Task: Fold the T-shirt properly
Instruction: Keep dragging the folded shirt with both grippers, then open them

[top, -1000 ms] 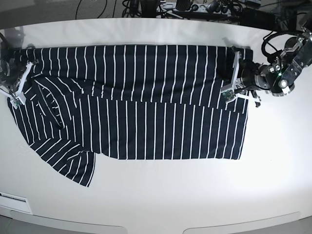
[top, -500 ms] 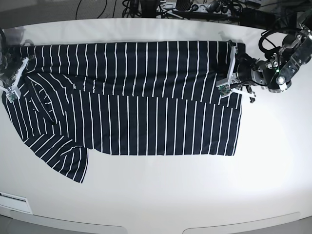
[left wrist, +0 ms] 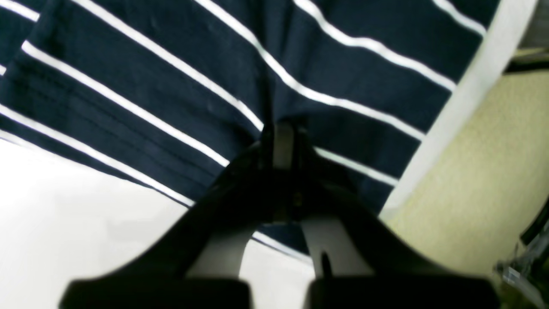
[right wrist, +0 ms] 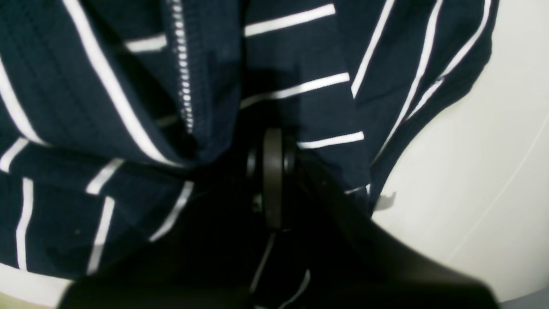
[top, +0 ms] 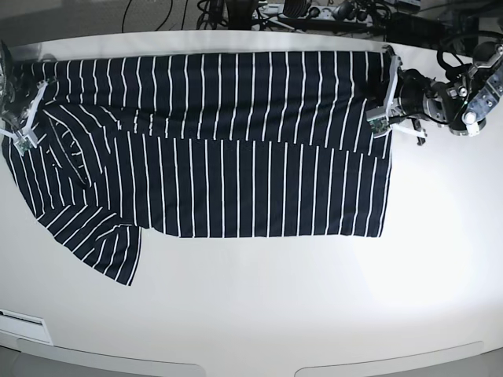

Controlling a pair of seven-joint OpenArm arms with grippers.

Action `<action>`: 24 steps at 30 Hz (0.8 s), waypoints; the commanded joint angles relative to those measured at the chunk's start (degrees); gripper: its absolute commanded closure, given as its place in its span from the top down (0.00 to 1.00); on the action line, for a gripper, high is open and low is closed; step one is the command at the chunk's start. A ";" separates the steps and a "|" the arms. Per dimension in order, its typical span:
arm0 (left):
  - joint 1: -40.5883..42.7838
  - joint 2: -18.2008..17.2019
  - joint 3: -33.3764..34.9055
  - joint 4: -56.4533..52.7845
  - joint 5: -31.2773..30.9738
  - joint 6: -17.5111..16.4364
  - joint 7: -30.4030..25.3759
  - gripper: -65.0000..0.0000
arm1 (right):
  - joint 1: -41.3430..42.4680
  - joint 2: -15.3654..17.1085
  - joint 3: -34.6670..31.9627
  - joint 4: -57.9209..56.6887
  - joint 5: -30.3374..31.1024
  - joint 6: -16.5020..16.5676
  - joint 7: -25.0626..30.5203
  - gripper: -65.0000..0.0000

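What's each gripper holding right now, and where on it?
Both hold the T-shirt: left gripper shut on its hem end, right gripper shut on the collar end.

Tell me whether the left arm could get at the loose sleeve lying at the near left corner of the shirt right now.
Probably not. The left pincer is shut on the T-shirt at its far right edge, while the sleeve lies at the opposite end. Nothing blocks the table, but it would have to let go and cross the whole shirt.
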 commanded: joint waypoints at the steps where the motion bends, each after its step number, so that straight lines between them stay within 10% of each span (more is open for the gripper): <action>1: 0.68 -2.08 0.33 0.02 1.75 -0.74 5.90 0.00 | -1.73 -0.44 -1.49 -0.09 2.69 2.36 -4.92 0.00; 24: 0.68 -4.00 0.33 3.74 8.07 -2.40 5.16 0.00 | -9.99 -3.26 -1.49 10.75 -0.59 1.44 -4.39 0.00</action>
